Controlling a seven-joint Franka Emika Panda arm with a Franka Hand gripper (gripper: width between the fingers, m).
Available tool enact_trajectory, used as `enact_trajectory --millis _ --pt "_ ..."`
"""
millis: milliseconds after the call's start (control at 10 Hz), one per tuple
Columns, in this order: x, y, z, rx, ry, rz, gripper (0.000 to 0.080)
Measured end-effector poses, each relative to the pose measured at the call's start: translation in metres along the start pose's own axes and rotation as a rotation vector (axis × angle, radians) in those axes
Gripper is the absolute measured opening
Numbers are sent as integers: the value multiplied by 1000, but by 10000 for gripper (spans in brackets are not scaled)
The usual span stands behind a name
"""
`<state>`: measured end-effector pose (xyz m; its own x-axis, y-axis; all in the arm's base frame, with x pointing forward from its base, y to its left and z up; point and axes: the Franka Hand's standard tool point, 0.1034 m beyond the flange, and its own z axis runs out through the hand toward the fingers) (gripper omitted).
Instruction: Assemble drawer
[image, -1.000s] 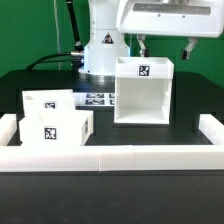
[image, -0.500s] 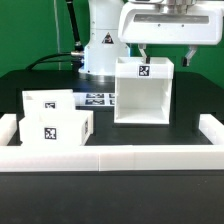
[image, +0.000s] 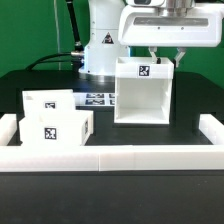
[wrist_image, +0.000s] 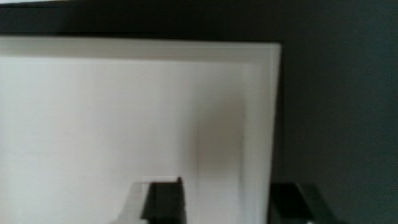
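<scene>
The drawer's large white hollow casing stands upright at the table's middle, with a tag on its top front edge. My gripper hovers just over the casing's top corner on the exterior view's right, jaws open and empty. In the wrist view the gripper has its two dark fingertips on either side of the casing's wall edge, not touching it. Two smaller white tray boxes with tags sit at the exterior view's left.
The marker board lies flat behind the tray boxes. A low white border wall runs along the table's front and both sides. The robot's base stands behind the casing.
The gripper has come down toward the casing's top edge. Its fingers now stand closer together. The casing and tray boxes have not moved.
</scene>
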<state>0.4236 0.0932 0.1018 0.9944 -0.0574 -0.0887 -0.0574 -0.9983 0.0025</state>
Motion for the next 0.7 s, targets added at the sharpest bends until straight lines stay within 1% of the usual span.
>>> enact_trajectory --millis 100,200,300,700 --pt "0 0 0 0 0 0 81" --pt "0 0 0 0 0 0 81" --pt "0 0 0 0 0 0 37" --pt "0 0 0 0 0 0 37"
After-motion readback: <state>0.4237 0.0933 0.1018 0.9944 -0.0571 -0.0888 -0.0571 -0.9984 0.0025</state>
